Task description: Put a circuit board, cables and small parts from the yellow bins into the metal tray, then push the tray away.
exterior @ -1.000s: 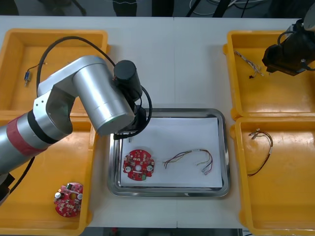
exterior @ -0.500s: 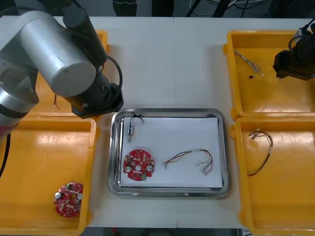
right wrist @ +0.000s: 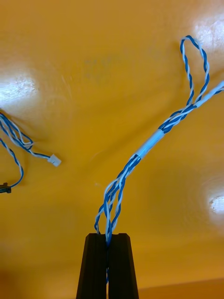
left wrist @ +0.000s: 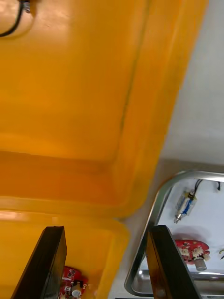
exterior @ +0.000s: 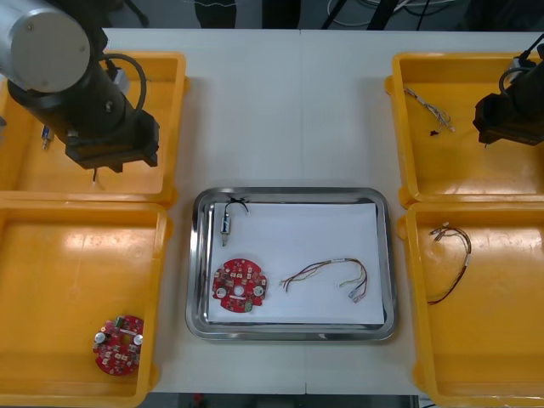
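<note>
Though looped, cable (right wrist: 149, 142) inside right claw (right wrist: 108, 239).

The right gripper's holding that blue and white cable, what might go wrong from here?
The right gripper pinches the blue and white cable only near one looped end, so it may slip out when lifted.
The long free length could drag over the far right bin's wall and snag.
Lowered into the metal tray, the dangling cable might nudge the small metal part or the red and yellow cable.
The left gripper hangs open over the far left bin.
</note>
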Robot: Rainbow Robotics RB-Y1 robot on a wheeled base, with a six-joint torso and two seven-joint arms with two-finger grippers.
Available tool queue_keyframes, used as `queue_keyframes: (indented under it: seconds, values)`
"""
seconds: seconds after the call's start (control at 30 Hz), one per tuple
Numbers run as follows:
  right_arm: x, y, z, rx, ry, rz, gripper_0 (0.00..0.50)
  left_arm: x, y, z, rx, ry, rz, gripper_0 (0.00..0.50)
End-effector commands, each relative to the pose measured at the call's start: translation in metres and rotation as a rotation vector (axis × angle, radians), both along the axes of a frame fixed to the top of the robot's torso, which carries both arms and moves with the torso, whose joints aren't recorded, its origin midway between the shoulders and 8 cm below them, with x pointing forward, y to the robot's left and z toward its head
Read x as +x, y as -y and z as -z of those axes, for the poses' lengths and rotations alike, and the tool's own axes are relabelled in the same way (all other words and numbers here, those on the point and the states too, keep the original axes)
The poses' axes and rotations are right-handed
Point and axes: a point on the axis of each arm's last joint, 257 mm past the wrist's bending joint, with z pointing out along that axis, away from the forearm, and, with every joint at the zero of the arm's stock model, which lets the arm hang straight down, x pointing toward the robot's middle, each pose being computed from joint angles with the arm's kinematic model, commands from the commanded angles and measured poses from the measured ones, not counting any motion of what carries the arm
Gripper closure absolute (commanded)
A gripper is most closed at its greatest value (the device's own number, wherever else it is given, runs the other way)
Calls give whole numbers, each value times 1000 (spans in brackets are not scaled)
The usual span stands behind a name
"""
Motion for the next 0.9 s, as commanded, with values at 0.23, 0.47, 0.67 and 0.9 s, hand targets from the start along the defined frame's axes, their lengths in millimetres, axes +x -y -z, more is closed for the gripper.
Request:
queue_keyframes:
  seconds: [0.23, 0.47, 0.67, 0.9]
  values:
    - [-12, -5, -12, -34, 24, 10, 500, 44, -60, -37, 77, 53, 8, 0]
    - [-19, -19, -4, -26, 27, 8, 500, 62, -88, -41, 98, 43, -8, 0]
    - [-18, -31, 0, -9, 25, 15, 500, 78, -109, -44, 112, 56, -3, 0]
    - [-17, -34, 3, -13, 27, 17, 500, 100, -123, -42, 100, 89, -26, 0]
